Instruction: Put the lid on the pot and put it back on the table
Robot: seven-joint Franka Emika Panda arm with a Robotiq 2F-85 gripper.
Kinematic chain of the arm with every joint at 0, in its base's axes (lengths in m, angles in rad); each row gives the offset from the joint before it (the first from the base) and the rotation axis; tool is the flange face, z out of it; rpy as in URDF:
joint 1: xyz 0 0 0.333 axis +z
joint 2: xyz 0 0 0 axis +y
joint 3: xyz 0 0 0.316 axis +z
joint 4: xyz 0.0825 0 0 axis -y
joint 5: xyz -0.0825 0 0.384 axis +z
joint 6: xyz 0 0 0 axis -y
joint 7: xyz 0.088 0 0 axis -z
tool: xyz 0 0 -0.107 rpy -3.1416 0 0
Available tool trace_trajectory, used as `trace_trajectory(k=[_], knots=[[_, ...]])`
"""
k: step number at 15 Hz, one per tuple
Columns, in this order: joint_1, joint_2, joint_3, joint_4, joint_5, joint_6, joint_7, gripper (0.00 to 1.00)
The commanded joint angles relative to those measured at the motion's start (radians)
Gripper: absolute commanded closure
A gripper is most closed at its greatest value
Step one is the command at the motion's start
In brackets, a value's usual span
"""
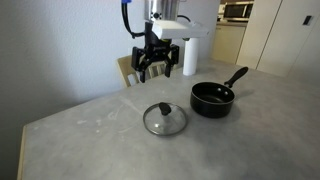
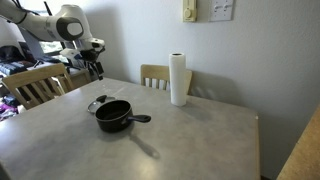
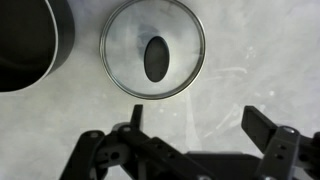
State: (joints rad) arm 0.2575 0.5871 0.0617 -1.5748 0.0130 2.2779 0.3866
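Observation:
The glass lid [image 1: 165, 119] with a black knob lies flat on the grey table [image 1: 90, 140], just beside the black pot [image 1: 212, 99], whose long handle points away. In the other exterior view the lid [image 2: 98, 103] lies behind the pot [image 2: 113, 116]. My gripper [image 1: 158, 68] hangs open and empty well above the table, behind the lid. In the wrist view the lid [image 3: 153, 47] lies at the top, the pot [image 3: 30, 45] at the left edge, and my open fingers [image 3: 200, 135] frame bare table.
A white paper towel roll [image 2: 179, 79] stands at the table's far side near a wooden chair [image 2: 155, 76]. Another wooden chair [image 2: 35, 85] stands at the table's edge. The table edge [image 1: 22, 140] runs near the lid's side.

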Motion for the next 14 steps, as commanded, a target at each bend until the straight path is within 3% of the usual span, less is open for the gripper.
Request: trace_trajectory(k=[1, 14], knots=[[0.009, -0.059, -0.004, -0.021, -0.001, -0.015, 0.015, 0.00], [0.010, -0.050, -0.001, 0.002, 0.001, -0.009, 0.024, 0.00]])
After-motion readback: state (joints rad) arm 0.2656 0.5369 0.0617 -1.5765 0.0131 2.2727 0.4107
